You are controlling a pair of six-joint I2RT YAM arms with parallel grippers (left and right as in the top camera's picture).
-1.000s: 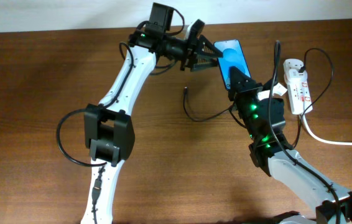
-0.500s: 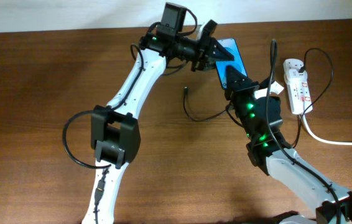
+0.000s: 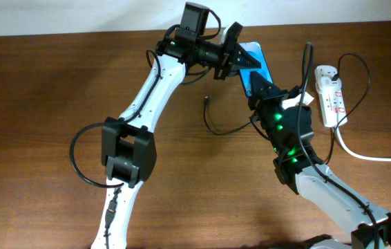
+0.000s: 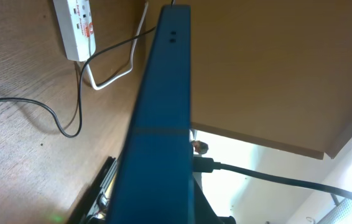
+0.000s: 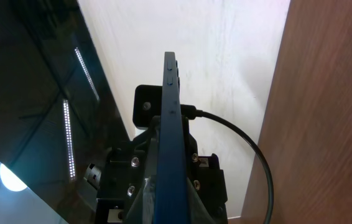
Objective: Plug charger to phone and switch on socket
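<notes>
The phone (image 3: 256, 63), blue-screened, is held up off the table at the back middle, nearly flat, screen up. My left gripper (image 3: 242, 58) is shut on its far end and my right gripper (image 3: 262, 86) is shut on its near end. In the left wrist view the phone (image 4: 160, 118) runs away as a blue edge from between the jaws (image 4: 157, 211). The right wrist view shows the phone (image 5: 170, 124) edge-on in my right gripper (image 5: 170, 205), with the left gripper's black body behind it. The charger (image 3: 213, 128) lies loose on the wood, its tip (image 3: 206, 100) left of the phone. The socket (image 3: 331, 97) lies at the right.
A thick white cord (image 3: 372, 155) runs from the socket to the right edge. Thin black cable (image 4: 61, 118) and the white cord (image 4: 117, 71) curl on the table beside the socket (image 4: 76, 28). The table's far edge is just behind the phone.
My left gripper moved right onto the phone's far end and shut on it. The phone stayed nearly flat, screen up. The right gripper kept its hold.
</notes>
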